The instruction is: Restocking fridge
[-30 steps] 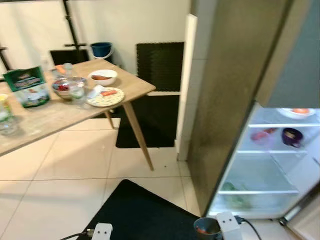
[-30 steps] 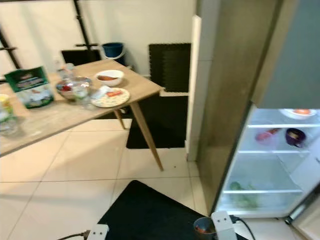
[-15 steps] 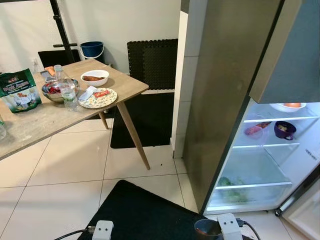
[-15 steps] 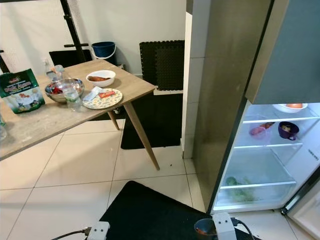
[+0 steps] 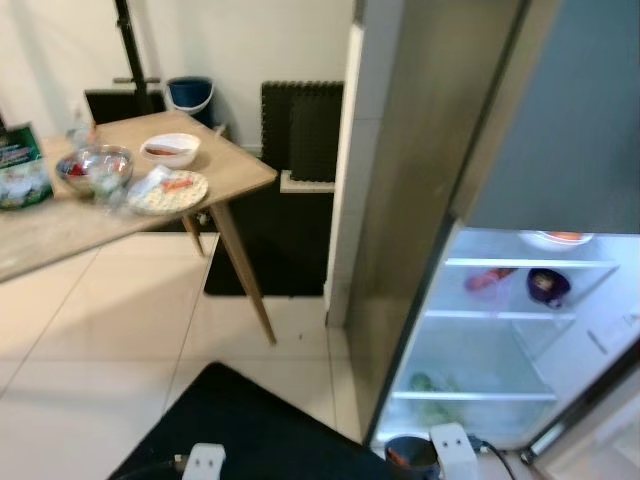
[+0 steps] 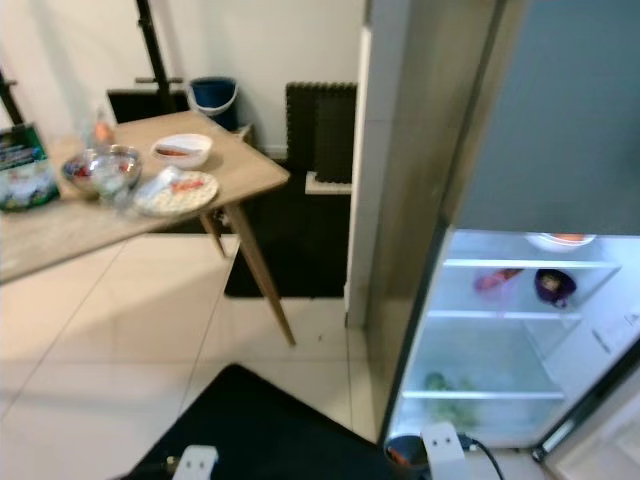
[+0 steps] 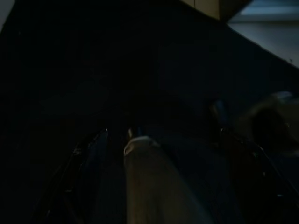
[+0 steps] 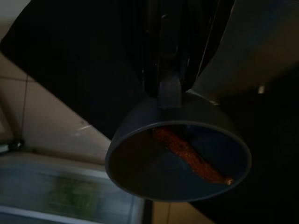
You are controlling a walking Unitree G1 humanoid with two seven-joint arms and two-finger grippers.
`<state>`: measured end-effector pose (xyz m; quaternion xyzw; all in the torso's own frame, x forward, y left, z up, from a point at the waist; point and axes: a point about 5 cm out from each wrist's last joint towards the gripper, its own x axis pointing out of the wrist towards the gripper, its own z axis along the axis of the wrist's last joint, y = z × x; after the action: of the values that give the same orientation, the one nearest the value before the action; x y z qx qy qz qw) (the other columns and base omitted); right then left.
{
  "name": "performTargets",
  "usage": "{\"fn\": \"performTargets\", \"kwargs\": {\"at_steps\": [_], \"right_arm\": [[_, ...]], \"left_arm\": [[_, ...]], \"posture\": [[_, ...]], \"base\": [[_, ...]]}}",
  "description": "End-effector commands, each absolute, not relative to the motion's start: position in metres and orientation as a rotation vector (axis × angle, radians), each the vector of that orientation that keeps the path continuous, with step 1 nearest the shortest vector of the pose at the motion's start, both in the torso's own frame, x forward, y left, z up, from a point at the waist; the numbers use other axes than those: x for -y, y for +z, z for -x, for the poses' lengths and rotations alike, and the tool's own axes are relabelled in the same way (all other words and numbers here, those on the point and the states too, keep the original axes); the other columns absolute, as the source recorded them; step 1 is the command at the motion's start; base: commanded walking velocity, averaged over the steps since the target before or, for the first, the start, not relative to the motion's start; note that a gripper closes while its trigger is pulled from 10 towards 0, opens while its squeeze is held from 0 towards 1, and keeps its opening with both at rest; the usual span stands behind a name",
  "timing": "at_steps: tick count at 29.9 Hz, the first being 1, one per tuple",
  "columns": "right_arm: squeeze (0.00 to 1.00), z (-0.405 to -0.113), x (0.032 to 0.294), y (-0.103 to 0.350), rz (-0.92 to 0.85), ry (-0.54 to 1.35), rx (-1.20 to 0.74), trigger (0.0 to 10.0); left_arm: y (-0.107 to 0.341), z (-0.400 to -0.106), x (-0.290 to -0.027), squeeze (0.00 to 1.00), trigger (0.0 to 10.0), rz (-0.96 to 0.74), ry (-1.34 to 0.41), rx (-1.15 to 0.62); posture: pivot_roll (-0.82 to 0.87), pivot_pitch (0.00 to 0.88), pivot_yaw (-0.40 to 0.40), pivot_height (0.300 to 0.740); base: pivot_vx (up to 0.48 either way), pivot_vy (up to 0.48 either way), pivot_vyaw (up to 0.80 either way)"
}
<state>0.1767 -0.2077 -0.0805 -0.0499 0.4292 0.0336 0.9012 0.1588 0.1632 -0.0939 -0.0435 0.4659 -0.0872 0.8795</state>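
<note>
From my head, I am looking down at an open fridge on the right, its lit shelves carrying a purple bowl, a plate on the top shelf and greens lower down. A wooden table is standing far left with a patterned plate, a white bowl, a steel bowl and a green bag. A black mat is lying near me on the tiled floor. My right gripper is hanging low by the fridge's foot, with a dark cup touching it.

My left wrist camera is giving a very dark picture: the left gripper is hanging over the black mat, and I cannot tell how its fingers stand.

My right wrist camera is showing the dark cup close up, my fingers clamped on its handle, an orange strip of food lying inside, with the fridge's lit shelf beyond it.
</note>
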Motion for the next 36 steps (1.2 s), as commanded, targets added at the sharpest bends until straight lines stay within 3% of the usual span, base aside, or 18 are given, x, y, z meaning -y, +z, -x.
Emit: {"fn": "performTargets", "kwargs": {"at_steps": [1,18,36], "right_arm": [[0.0,-0.181,0.208,-0.078,0.116,0.073,-0.869,10.0],[0.0,-0.198,0.205,-0.069,0.127,0.098,-0.806,10.0],[0.0,-0.226,0.197,-0.052,0.125,0.179,-0.688,10.0]], "left_arm": [[-0.096,-0.154,-0.162,0.0,10.0,0.085,-0.19,-0.993],[-0.097,-0.153,-0.163,0.0,10.0,0.076,-0.195,-0.997],[-0.096,-0.156,-0.162,0.0,10.0,0.064,-0.19,-0.988]], "posture": [[-0.13,0.0,0.004,0.74],[-0.14,0.0,0.009,0.74],[-0.14,0.0,0.01,0.74]], "base": [[0.0,-0.465,0.0],[0.0,-0.429,0.0],[0.0,0.0,0.0]]}}
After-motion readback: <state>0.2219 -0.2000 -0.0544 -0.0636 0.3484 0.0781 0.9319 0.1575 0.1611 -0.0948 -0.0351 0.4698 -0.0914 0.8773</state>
